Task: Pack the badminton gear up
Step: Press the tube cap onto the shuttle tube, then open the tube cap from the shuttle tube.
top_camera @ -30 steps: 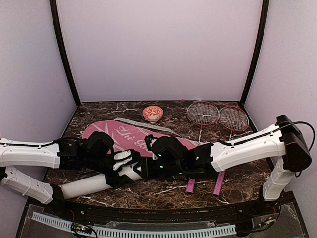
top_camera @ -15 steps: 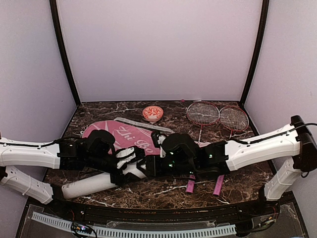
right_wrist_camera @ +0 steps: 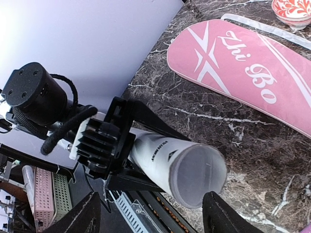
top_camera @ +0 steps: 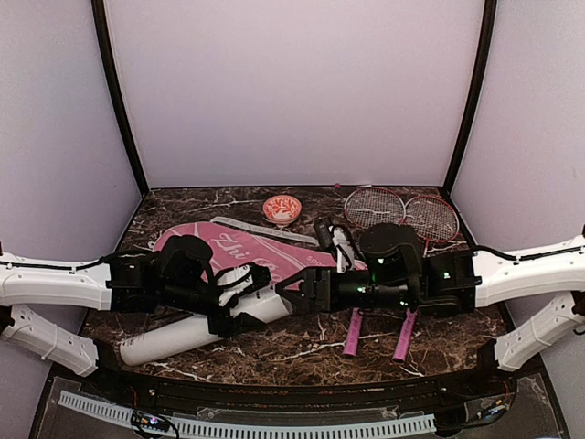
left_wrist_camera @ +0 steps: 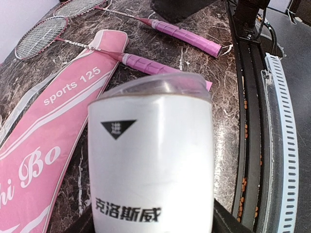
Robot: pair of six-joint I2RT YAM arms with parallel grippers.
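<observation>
My left gripper [top_camera: 238, 298] is shut on the long white tube [top_camera: 183, 331], which lies slanted low over the table's front left. In the left wrist view the tube [left_wrist_camera: 150, 160] fills the middle, with a clear lid on its end. My right gripper [top_camera: 302, 289] is open and empty just off that capped end, with its fingers [right_wrist_camera: 87, 213] apart below the tube [right_wrist_camera: 165, 162]. The pink "Zhi Bo" cover [top_camera: 239, 251] lies flat behind the tube. Two red-framed rackets [top_camera: 375, 208] [top_camera: 431, 218] lie at the back right. Their pink handles [top_camera: 352, 335] [top_camera: 404, 337] point toward me. No shuttlecocks show.
A small red-and-white patterned bowl [top_camera: 281, 209] stands at the back centre, behind the cover. The right arm stretches across the racket shafts. Lilac walls close the table at the back and on both sides. A black rail with a white ribbed strip [left_wrist_camera: 284, 121] runs along the near edge.
My right gripper has drawn back to the right, away from the tube's end, and its arm has swung outward. The left gripper still holds the tube and has moved it a little up and to the right.
</observation>
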